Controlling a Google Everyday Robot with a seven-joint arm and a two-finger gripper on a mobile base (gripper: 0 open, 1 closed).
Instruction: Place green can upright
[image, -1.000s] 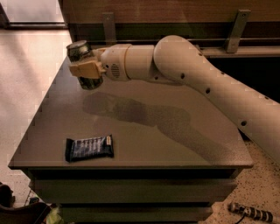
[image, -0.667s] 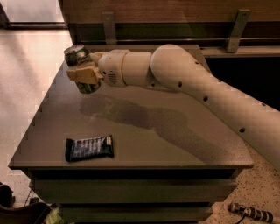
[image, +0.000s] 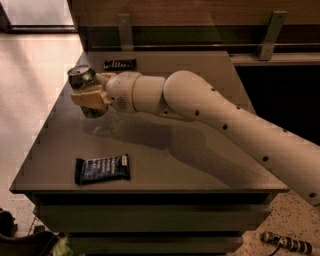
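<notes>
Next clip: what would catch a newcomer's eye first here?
The big white arm stretches from the right across the table, its gripper shut on the green can near the table's left edge. A dark-blue snack wrapper lies at the front left.

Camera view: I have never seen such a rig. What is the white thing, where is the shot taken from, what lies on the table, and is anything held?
The white jointed tube is a robot arm reaching in from the right. At its end, over the left side of the table, is its hand: two beige fingers that close like a clamp. They are shut on a can, held roughly upright with its silver top showing. I cannot tell whether its base touches the table. There is only one camera, and it looks down on the table from the front. Where it is mounted is not known. Two dark flat packets lie on the table: the front wrapper near the left corner and the back wrapper by the far edge.
</notes>
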